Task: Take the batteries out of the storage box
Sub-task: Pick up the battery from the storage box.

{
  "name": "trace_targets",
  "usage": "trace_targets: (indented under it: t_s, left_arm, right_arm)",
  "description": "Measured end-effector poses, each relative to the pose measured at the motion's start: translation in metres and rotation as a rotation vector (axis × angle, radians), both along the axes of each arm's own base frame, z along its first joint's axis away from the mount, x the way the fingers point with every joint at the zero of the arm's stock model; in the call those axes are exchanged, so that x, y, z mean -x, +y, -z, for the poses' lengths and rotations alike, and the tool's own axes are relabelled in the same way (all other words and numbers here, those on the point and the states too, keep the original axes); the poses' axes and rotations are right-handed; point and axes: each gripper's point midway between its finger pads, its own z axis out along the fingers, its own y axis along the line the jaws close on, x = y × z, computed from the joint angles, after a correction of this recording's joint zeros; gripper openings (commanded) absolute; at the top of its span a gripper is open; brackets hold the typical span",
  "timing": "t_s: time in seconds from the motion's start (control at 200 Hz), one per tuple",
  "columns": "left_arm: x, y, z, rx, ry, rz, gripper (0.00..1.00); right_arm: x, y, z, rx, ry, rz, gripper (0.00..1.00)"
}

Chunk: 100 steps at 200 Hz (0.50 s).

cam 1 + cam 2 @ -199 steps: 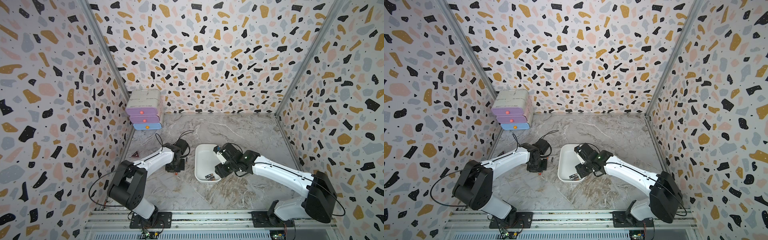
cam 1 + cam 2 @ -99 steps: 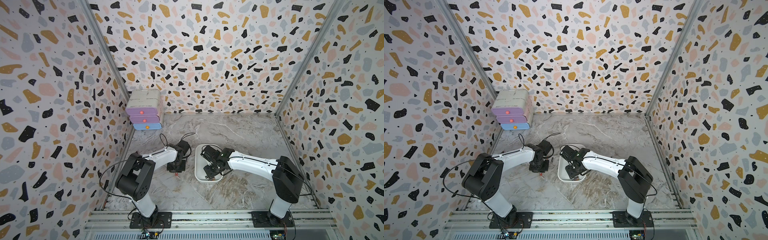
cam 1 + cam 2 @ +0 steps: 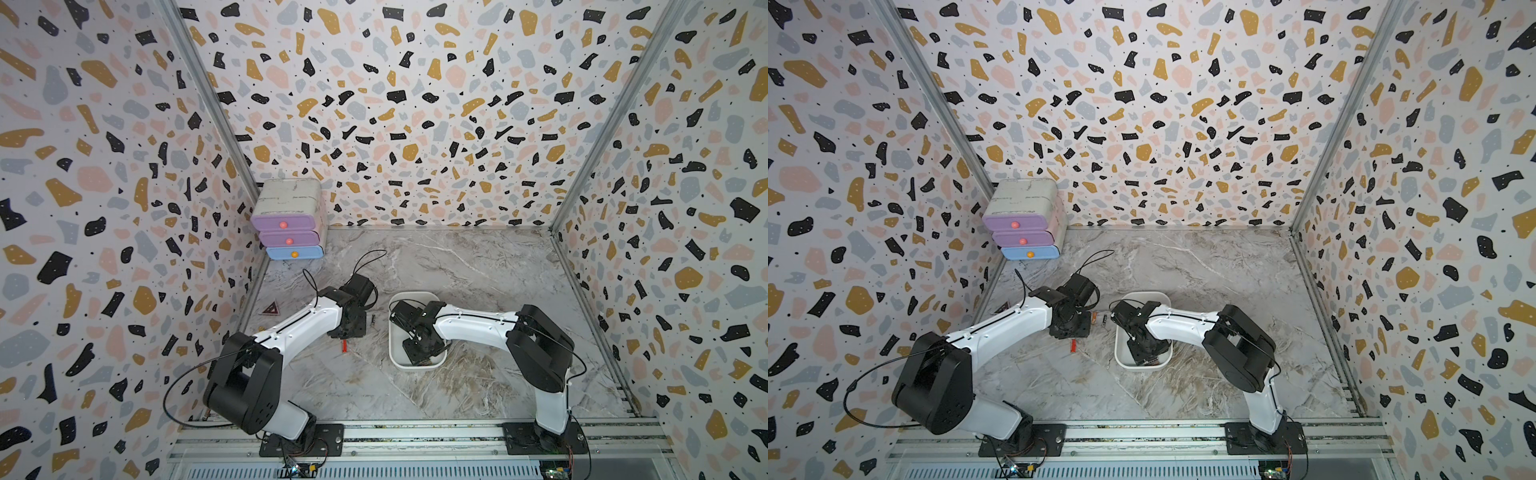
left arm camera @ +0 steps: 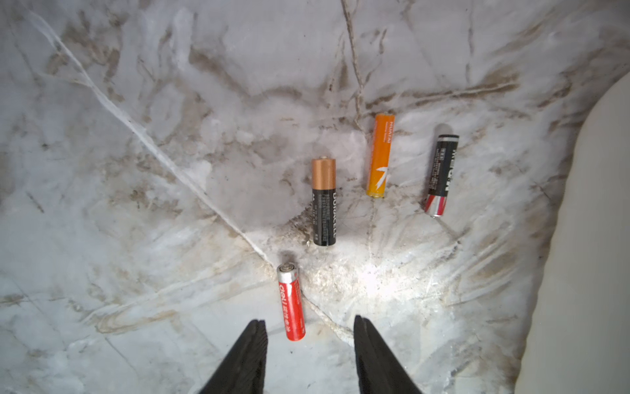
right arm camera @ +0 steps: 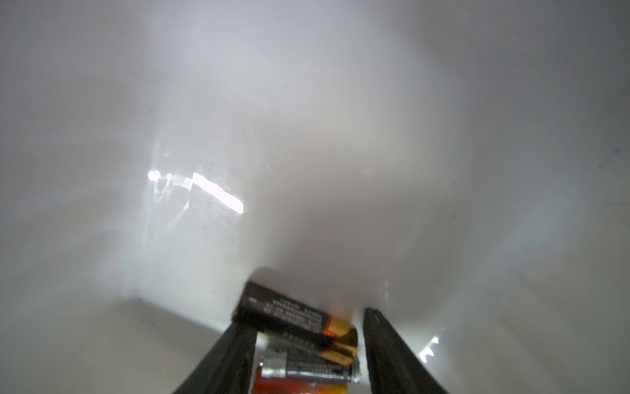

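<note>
Left hand (image 4: pixel 308 320) released, four batteries (image 4: pixel 324 201) on table (image 4: pixel 136 102) — right hand (image 5: pixel 306 319) spread round three in storage box (image 5: pixel 306 136).

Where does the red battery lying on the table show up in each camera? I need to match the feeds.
In a top view: red battery on the table, beside the storage box, on the left arm's side.
In a top view: same spot.
Left wrist: low in the picture, between the open fingers of the left gripper.
Right wrist: not in it.
Shared landmark: the white box, whose wall shows at the edge and from inside.
</note>
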Motion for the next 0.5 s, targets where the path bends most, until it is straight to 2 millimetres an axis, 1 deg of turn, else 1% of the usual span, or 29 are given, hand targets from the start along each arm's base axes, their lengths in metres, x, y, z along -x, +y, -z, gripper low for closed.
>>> trace_targets:
  t_s: [0.06,0.125,0.21,0.24,0.29,0.335,0.375,0.501]
  left_arm:
    - [0.001,0.001,0.0,-0.005,0.003,-0.001,0.46]
    - [0.002,0.002,0.0,-0.008,0.006,-0.001,0.46]
    - [0.002,0.002,0.0,-0.009,0.007,-0.001,0.46]
    - [0.002,0.002,0.0,-0.01,0.008,-0.001,0.46]
    - [0.002,0.002,0.0,-0.011,0.01,-0.001,0.46]
    - [0.003,0.002,0.001,-0.011,0.011,-0.001,0.46]
    - [0.003,0.003,0.0,-0.013,0.011,-0.002,0.46]
    - [0.002,0.004,-0.002,-0.016,0.0,-0.003,0.46]
  right_arm:
    - [-0.002,0.001,0.0,0.008,-0.003,0.002,0.48]
    - [-0.006,0.003,0.0,0.017,-0.011,0.002,0.4]
    - [-0.011,0.008,0.0,0.02,-0.023,-0.004,0.25]
    - [-0.013,0.01,0.0,0.019,-0.029,-0.008,0.22]
    - [-0.017,0.013,0.0,0.018,-0.04,-0.009,0.19]
    - [-0.021,0.015,-0.001,0.018,-0.048,-0.011,0.13]
    - [-0.025,0.017,-0.002,0.017,-0.057,-0.013,0.11]
    - [-0.033,0.02,-0.003,0.015,-0.075,-0.017,0.09]
